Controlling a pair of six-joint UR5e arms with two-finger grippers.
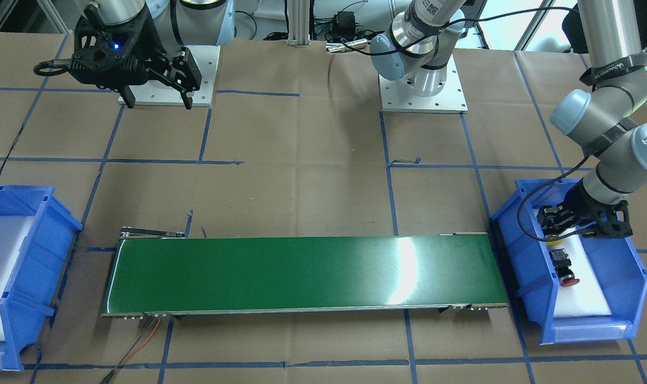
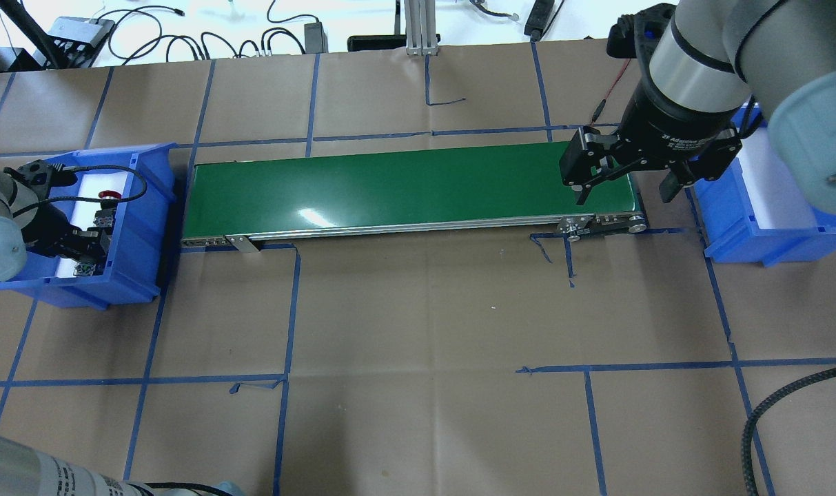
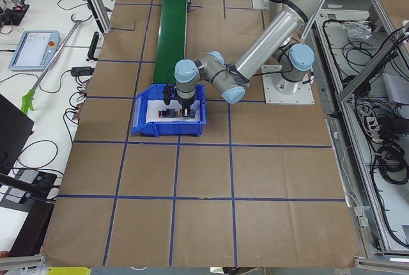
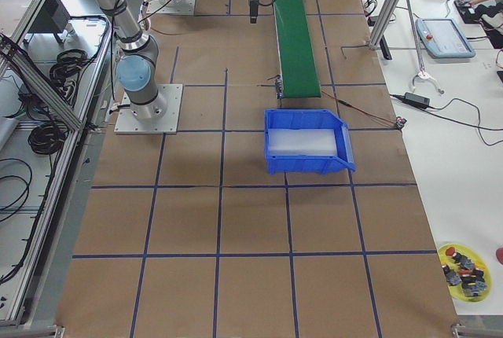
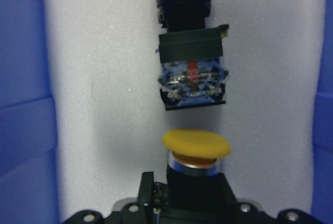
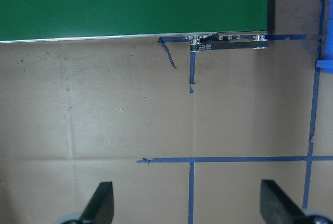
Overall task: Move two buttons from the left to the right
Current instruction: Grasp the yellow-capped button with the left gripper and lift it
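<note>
The yellow button (image 5: 196, 145) sits in my left gripper (image 1: 553, 233), low inside the blue left bin (image 1: 526, 256). Its black body runs back between the fingers and the cap points forward. The gripper looks shut on it. The red button (image 5: 191, 67) lies on its side on the bin's white foam just ahead of the yellow cap. It also shows in the front view (image 1: 563, 269). My right gripper (image 2: 626, 189) is open and empty. It hangs above the bare table beside the right end of the green conveyor belt (image 2: 404, 186).
The blue right bin (image 2: 755, 241) with a white foam floor stands just past the belt's right end. The belt runs between the two bins. Blue tape lines cross the brown table. A yellow dish of spare parts (image 4: 464, 267) sits on a side table.
</note>
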